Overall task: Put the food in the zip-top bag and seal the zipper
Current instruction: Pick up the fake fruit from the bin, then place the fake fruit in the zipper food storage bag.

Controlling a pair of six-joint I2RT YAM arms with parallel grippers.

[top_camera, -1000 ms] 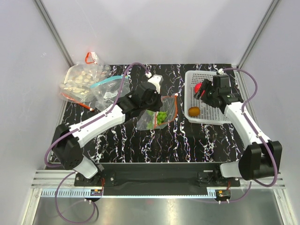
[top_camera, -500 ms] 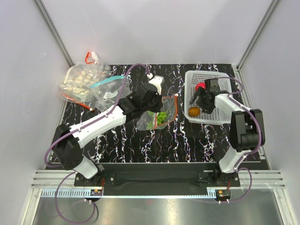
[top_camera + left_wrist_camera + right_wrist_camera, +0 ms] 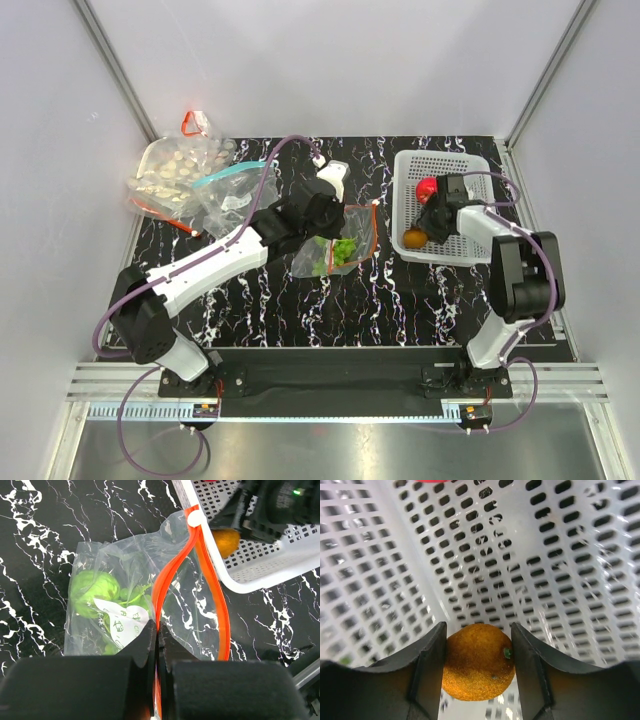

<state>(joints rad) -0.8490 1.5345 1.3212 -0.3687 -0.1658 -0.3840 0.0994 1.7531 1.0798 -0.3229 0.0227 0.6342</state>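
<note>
The zip-top bag (image 3: 335,248) lies mid-table with green grapes and a green round piece (image 3: 92,592) inside. My left gripper (image 3: 158,630) is shut on its red-orange zipper (image 3: 172,572), and the mouth gapes open toward the white basket (image 3: 470,165). In the top view my left gripper (image 3: 322,222) sits at the bag's back edge. My right gripper (image 3: 478,650) is down in the basket with a finger against each side of the brown-orange ball (image 3: 477,662), which rests on the basket floor. The red fruit (image 3: 427,189) lies behind it.
A bag of pale beige pieces (image 3: 175,170) and a clear bag with a teal zipper (image 3: 235,185) lie at the back left. A red clip (image 3: 192,123) lies behind them. The basket's raised rim (image 3: 260,565) stands close to the bag's mouth.
My right gripper has moved from over the red fruit to the basket's near-left corner and dropped around the brown-orange ball. My left gripper has kept its hold on the zipper.
</note>
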